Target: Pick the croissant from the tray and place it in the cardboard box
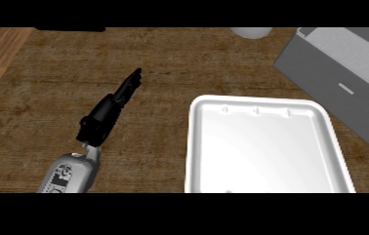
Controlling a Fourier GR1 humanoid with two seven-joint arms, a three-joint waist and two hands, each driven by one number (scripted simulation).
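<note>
The white tray (268, 146) sits on the wooden bench (93, 68) toward the right, and its floor is bare: no croissant lies in it, and I can't find one anywhere else on the bench either. At the far right edge stands a grey box (328, 68) with an open top, cut off by the view's edge; it looks grey rather than cardboard-brown, but I take it to be the target. What is inside it I cannot see. A pale rounded thing (252, 32) peeks in at the top edge, too little of it showing to name.

The left hand (115, 105) rests over the bench left of the tray, fingers straight and together, pointing up and away, grasping nothing. The right hand is nowhere in the view.

Judging from the bare tray, the croissant is either already in the box or being carried outside the view by the right hand; I can't say which. If the carry is under way, doing it well means bringing the croissant over the middle of the box's opening, clear of the near wall, lowering it inside before the fingers let go, and lifting straight up afterwards. The left hand does well where it is, apart from the tray and out of the other arm's way.
</note>
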